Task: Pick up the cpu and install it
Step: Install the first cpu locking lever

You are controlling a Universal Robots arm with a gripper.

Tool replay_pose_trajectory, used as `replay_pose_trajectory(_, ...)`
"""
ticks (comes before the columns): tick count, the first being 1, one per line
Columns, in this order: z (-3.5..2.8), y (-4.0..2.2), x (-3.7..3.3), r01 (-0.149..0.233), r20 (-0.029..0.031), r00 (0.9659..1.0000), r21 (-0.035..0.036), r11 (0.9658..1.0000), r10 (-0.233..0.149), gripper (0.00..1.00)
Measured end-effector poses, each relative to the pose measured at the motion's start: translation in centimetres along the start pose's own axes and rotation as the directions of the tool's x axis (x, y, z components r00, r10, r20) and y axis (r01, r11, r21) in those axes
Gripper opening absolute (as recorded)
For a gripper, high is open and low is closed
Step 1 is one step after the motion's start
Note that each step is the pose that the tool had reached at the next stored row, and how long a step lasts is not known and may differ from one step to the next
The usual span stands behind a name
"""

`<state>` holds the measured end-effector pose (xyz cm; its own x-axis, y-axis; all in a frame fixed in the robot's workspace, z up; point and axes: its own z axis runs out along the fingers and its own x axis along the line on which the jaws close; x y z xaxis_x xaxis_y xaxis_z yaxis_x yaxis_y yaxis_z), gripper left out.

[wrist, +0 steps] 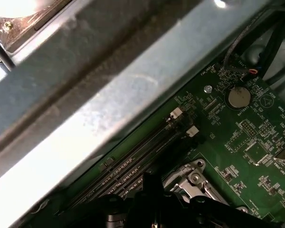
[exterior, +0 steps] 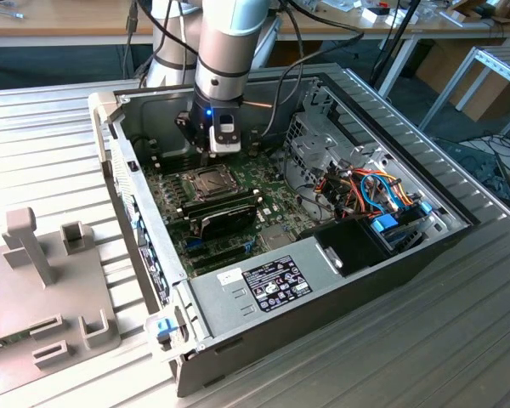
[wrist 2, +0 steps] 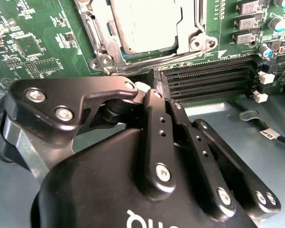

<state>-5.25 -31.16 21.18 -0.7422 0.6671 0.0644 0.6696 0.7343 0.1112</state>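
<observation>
Black gripper [wrist 2: 147, 102] hovers beside the socket frame [wrist 2: 99, 45] holding the cpu [wrist 2: 142, 23].

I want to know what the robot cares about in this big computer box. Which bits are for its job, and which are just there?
For the job:
- cpu, sitting in the socket frame
- gripper, hanging just above the motherboard

Just there:
- memory slots
- coloured cables
- power supply with its label
- grey holder beside the case

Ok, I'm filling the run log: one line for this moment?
gripper: above motherboard, holding nothing seen | cpu: seated in socket frame | memory slots: beside socket
</observation>
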Motion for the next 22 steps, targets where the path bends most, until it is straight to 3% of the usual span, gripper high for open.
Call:
replay_pose_trajectory(5,-1.23,0.14,0.08,0.000,0.0013,1.0000,-0.0005,1.0000,0.000,0.11)
replay_pose_trajectory(22,-1.97,-0.80,-0.73,0.000,0.0036,1.0000,-0.0017,1.0000,0.000,0.11)
